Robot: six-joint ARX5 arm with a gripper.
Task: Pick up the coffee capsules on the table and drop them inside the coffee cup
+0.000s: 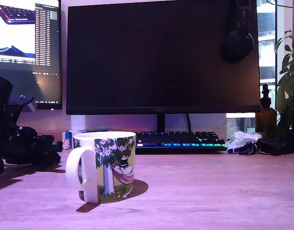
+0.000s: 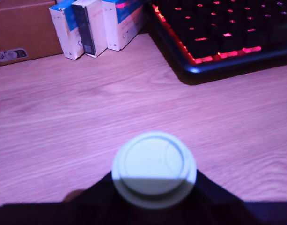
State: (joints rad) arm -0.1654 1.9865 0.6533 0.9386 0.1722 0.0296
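pincer (image 2: pixel 154 201): clamped on pale round flanged capsule (image 2: pixel 153 168) | mug (image 1: pixel 107 165): glossy white ceramic, upright | table (image 1: pixel 209 191): woodgrain

Mug (image 1: pixel 108 167) on wooden desk (image 1: pixel 209 196).
Keyboard (image 1: pixel 180 141) sat behind; the dark arm (image 1: pixel 22 143) rested at the exterior view's left.

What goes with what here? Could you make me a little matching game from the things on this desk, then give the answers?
Things:
1. coffee cup
2. keyboard
3. capsule
4. headphones

Descriptions:
A. hanging on the dark monitor
B. pale and round, seen close up in the wrist view
C. white, printed with a leafy tree, standing on the wooden desk
D. keys glowing with coloured light

Pairs: 1-C, 2-D, 3-B, 4-A
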